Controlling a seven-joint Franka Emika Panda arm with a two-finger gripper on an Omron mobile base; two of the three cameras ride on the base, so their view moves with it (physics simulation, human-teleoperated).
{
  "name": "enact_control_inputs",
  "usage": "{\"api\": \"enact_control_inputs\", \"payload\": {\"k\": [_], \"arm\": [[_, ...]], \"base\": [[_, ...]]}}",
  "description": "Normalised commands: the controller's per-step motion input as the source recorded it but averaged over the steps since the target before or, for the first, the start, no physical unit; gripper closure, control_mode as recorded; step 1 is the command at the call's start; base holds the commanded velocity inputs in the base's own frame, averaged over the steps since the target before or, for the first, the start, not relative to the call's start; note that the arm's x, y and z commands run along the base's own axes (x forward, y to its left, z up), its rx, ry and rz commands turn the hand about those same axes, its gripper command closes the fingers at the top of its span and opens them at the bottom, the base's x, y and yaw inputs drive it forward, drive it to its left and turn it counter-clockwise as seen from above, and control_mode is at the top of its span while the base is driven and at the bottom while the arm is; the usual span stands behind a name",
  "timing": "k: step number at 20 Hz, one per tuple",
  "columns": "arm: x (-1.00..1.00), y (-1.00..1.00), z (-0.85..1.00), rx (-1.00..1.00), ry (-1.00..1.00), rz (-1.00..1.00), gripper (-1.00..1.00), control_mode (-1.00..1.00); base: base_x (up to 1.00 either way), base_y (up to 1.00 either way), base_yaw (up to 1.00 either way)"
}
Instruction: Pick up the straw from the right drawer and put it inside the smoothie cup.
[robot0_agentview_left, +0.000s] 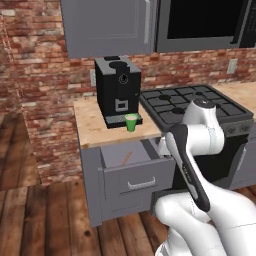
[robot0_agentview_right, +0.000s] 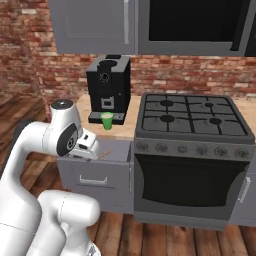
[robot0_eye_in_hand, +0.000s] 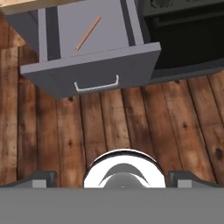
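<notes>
I see the right drawer (robot0_eye_in_hand: 92, 57) pulled out, upper left-centre of hand view: a boxy grey tray w/ smooth flat walls, a plain flat front panel and a slim silver bar handle (robot0_eye_in_hand: 96, 85) w/ bent ends. On its matte grey floor lies the straw (robot0_eye_in_hand: 88, 33), a very thin straight tan-orange stick, lying diagonal, upper end toward the frame's top right. It lies flat on the drawer floor, apart from the walls.

The gripper (robot0_eye_in_hand: 112, 177) sits at the bottom of hand view; I see its two small dark fingertips (robot0_eye_in_hand: 43, 178) at the lower left and lower right corners, spread wide, jaws released, nothing between them. The straw is well apart from them, far up the frame, w/ the drawer front and a stretch of brown knotty plank floor (robot0_eye_in_hand: 131, 127) in between.

In left base view the smoothie cup (robot0_agentview_left: 131, 122) stands centre frame: small, bright green, tapered, pale rim, upright on the light wood counter (robot0_agentview_left: 92, 125), just in front of the blocky black coffee machine (robot0_agentview_left: 118, 90). Drawer is open right below that counter edge. Right of it is a dark gas stove (robot0_agentview_right: 192, 120) w/ black grates, knobs along the front, glossy oven door. Rough red brick wall (robot0_agentview_left: 40, 65) behind, flat grey cabinets (robot0_agentview_left: 107, 25) above.
</notes>
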Motion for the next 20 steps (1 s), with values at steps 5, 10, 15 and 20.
{"api": "enact_control_inputs", "payload": {"k": [5, 10, 15, 20], "arm": [[0.34, 0.30, -0.18, 0.00, 0.00, 0.05, -1.00, -1.00], [0.44, 0.43, -0.27, -0.02, 0.00, 0.07, -1.00, -1.00], [0.53, 0.24, -0.26, -0.02, 0.04, 0.02, -1.00, -1.00], [0.42, 0.05, -0.16, -0.01, 0.01, 0.00, -1.00, -1.00]], "base": [[0.00, 0.00, 0.00], [0.00, 0.00, 0.00], [0.00, 0.00, 0.00], [0.00, 0.00, 0.00]]}}
